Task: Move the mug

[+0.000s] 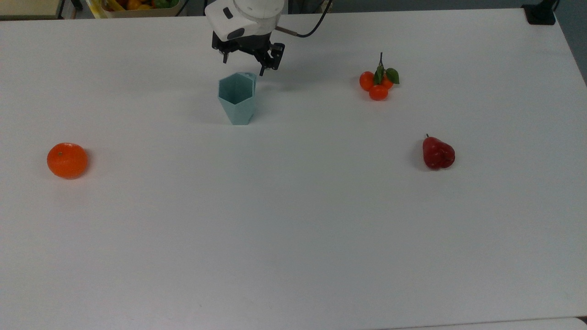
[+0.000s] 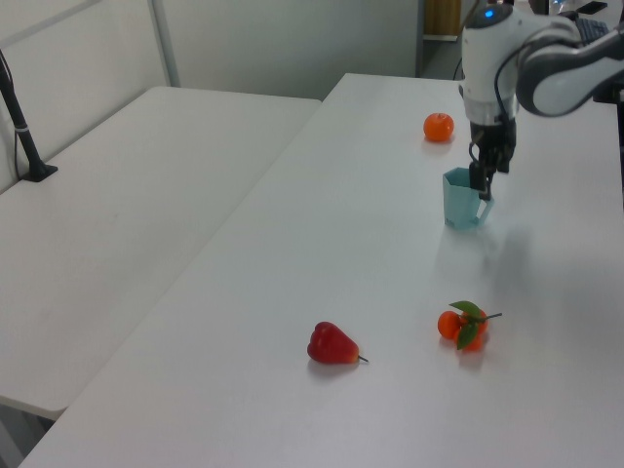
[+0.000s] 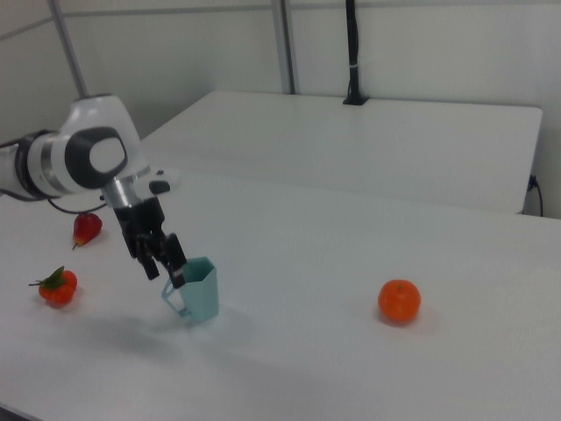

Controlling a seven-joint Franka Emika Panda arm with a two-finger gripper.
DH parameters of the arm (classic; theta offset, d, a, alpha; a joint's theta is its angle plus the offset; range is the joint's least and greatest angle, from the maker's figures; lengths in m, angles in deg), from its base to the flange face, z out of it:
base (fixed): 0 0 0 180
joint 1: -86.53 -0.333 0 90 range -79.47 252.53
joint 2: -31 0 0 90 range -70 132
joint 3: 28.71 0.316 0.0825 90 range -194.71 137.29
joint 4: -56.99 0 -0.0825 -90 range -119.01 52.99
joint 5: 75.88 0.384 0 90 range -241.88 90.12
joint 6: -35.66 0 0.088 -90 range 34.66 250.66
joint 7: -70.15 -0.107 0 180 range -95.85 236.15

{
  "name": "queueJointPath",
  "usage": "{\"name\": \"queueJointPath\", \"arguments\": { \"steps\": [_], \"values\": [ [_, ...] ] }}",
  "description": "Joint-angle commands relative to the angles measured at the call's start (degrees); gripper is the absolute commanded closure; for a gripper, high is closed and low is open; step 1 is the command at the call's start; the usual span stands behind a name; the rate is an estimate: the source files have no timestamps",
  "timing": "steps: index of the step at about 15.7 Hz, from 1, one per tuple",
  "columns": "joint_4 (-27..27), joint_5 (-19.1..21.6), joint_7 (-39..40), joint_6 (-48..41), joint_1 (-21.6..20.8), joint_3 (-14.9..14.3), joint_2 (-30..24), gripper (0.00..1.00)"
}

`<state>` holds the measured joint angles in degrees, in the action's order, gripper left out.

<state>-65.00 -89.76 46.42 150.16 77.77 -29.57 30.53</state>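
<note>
Mug (image 1: 237, 100) upright on table (image 1: 293, 220), fingers (image 1: 263, 69) spread, straddling handle

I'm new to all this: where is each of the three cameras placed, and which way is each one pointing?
Top view: high above the table, looking steeply down; the gripper and wrist enter from the top edge, above the mug.
Left view: beside the table, looking along it from the end near the red fruit; the arm is at upper right.
Right view: low, from the opposite side, near the orange; the arm is at left.
All three share the mug, orange and gripper.
</note>
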Motion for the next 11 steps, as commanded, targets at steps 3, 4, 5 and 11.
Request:
{"name": "queueJointPath", "arguments": {
  "steps": [3, 4, 5, 11],
  "values": [
    [15.6, 4.6, 9.0, -11.7, 0.1, -0.1, -0.1, 0.00],
    [18.4, 7.6, 11.2, -13.1, 0.2, -0.6, 0.1, 0.00],
    [20.8, 10.3, 13.6, -14.6, 0.3, -0.8, 0.1, 0.00],
    [25.8, 11.9, 18.5, -19.0, 0.5, -2.6, -1.6, 0.00]
  ]
}}
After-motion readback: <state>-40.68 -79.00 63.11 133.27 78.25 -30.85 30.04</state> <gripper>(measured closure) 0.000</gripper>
